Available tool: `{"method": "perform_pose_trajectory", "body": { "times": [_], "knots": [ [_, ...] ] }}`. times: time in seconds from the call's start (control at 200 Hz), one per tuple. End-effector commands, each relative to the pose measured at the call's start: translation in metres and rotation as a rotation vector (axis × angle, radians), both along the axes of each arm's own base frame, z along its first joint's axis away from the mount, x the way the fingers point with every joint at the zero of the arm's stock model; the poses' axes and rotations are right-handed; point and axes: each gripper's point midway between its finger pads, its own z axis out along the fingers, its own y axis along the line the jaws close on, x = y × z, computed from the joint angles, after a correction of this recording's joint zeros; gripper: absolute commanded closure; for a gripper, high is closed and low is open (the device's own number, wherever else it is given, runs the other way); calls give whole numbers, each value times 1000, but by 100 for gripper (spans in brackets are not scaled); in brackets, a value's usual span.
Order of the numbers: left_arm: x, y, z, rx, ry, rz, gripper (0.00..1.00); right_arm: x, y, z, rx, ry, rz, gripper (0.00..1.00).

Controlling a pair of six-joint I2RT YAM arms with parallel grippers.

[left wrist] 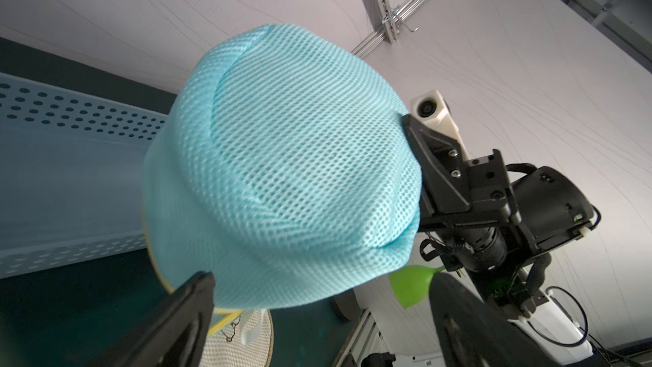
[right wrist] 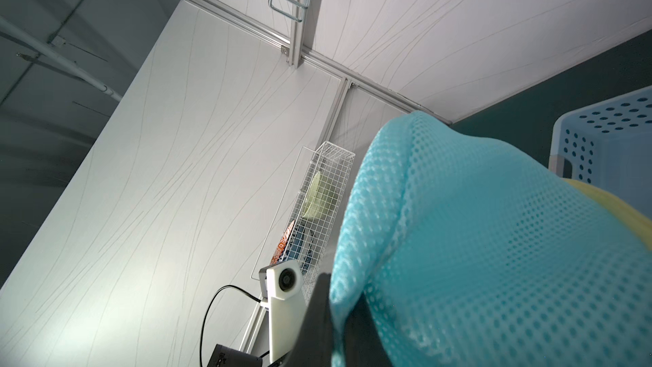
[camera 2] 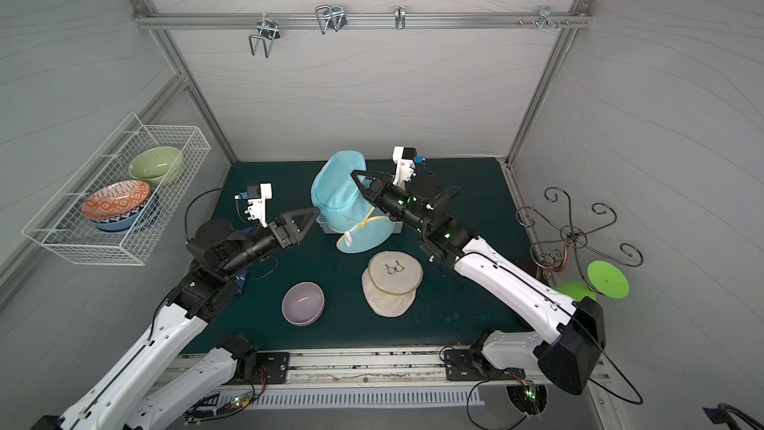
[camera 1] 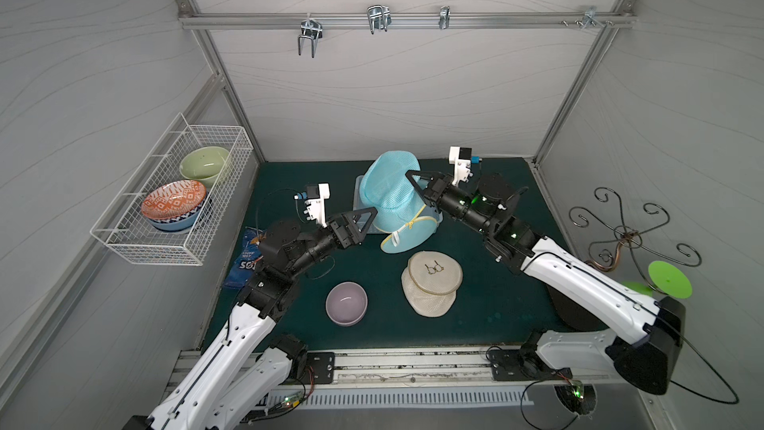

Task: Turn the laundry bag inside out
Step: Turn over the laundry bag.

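Note:
The laundry bag (camera 1: 388, 192) (camera 2: 337, 192) is light blue mesh with a yellow-trimmed mouth (camera 1: 407, 235) hanging down toward the mat. It is lifted at the back of the table, and my right gripper (camera 1: 410, 175) (camera 2: 355, 174) is shut on a fold of its mesh. The right wrist view shows that fold pinched at the gripper (right wrist: 338, 308), with the bag (right wrist: 494, 241) filling the lower right of the frame. My left gripper (camera 1: 370, 217) (camera 2: 314, 215) stands open just left of the bag. In the left wrist view its fingers (left wrist: 190, 312) are wide apart below the bag (left wrist: 289, 171), holding nothing.
A pale blue perforated basket (camera 1: 360, 200) sits under the bag. A cream mesh bag with glasses on it (camera 1: 432, 283) and a purple bowl (camera 1: 346, 303) lie nearer the front. A wire basket of bowls (camera 1: 173, 200) hangs on the left wall. A curly metal stand (camera 1: 632, 237) is at the right.

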Motion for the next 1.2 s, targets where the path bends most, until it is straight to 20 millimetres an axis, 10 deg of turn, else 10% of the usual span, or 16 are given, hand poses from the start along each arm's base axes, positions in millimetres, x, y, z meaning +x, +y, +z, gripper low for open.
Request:
{"method": "perform_pose_trajectory", "body": {
  "times": [0.0,0.115,0.38,0.515,0.59,0.62,0.635,1.005,1.191],
  "knots": [
    [3,4,41,-56,-107,36,1,-10,10,25,106,-8,59,100],
    [5,-3,48,-40,-105,-1,16,-12,21,14,114,38,111,100],
    [-4,-5,60,-25,-80,-37,100,1,13,-22,75,153,140,100],
    [-2,-6,53,95,2,-40,98,13,0,-39,141,204,125,100],
    [0,-8,35,145,62,-51,57,14,-4,-31,176,168,122,100],
    [2,-7,27,152,86,-44,10,14,-5,-26,191,152,119,100],
    [1,-8,24,149,94,-49,2,14,-5,-23,201,142,120,100],
    [-5,2,-9,161,133,-14,18,11,-4,25,273,13,125,100],
    [3,4,18,13,55,34,5,3,13,21,284,6,159,100]
  ]
}}
